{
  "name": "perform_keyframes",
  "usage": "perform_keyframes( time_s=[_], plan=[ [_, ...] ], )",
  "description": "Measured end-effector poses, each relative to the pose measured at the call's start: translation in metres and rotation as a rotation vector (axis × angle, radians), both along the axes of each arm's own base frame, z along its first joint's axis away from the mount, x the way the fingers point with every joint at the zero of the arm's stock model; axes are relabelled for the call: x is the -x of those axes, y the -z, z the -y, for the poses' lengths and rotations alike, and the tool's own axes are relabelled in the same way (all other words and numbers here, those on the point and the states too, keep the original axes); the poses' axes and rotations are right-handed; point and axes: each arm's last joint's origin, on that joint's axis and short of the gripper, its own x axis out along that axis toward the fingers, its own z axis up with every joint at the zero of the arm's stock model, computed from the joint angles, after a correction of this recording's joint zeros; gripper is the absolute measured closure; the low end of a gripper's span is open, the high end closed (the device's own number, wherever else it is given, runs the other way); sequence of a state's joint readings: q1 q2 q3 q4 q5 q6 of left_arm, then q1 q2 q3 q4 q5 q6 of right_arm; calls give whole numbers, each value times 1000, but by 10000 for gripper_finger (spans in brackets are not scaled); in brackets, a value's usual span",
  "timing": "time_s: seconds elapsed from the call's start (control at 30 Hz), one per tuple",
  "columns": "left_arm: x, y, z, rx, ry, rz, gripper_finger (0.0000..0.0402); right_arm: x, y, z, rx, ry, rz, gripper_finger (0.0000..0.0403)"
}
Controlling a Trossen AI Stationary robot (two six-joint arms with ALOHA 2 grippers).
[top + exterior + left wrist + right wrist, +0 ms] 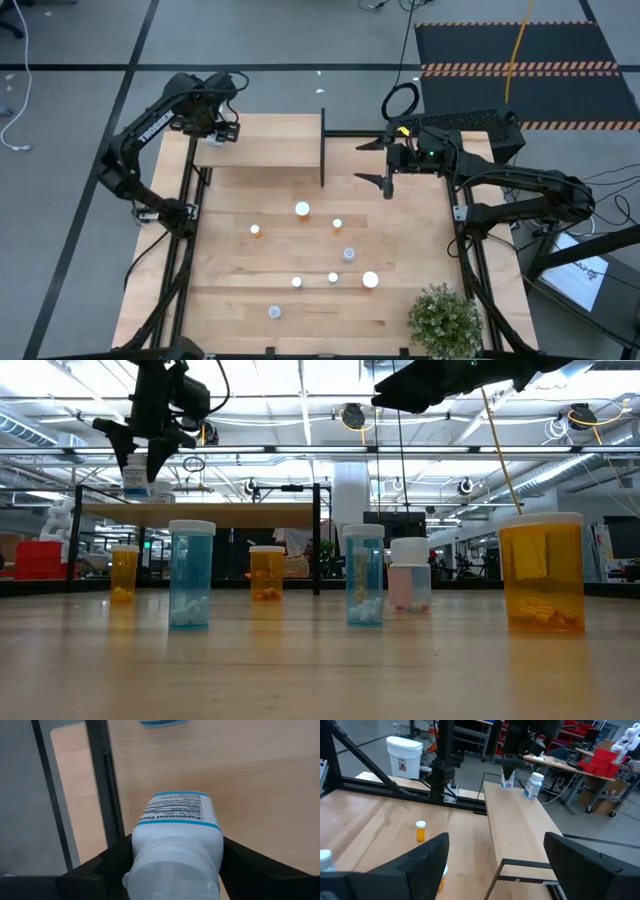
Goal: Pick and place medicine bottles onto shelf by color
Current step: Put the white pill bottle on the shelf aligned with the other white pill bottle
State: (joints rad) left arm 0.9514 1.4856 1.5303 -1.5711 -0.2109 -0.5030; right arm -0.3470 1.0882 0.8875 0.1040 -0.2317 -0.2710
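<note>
Left wrist view: a white bottle [175, 845] with a blue-edged label is seen pinched between the fingers of the left end effector [172, 870], held over the far end of the shelf [262, 153] from its black upright panel [323, 148]. A second white bottle [533, 785] is seen upright on the shelf just beside it. On the other side of the panel the right end effector [384, 163] is held spread wide, while orange and bluish bottles [302, 210] are left standing on the table [230, 290] before the shelf.
</note>
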Motion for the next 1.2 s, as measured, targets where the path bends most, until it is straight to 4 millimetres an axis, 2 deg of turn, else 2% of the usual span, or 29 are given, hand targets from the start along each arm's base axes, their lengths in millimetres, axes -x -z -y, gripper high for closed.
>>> perform_keyframes(
  time_s=[0.17,0.5,0.83,1.2],
  plan=[
    [7,3,-8,22,-40,10,156,0,0,0,3,-1,0,81],
    [2,14,-17,75,-37,5,156,0,0,0,4,-1,1,81],
    [0,16,-19,84,-36,-1,155,0,0,0,4,-1,1,81],
    [1,16,-19,70,-24,-25,111,0,0,0,4,-2,1,81]
  ],
)
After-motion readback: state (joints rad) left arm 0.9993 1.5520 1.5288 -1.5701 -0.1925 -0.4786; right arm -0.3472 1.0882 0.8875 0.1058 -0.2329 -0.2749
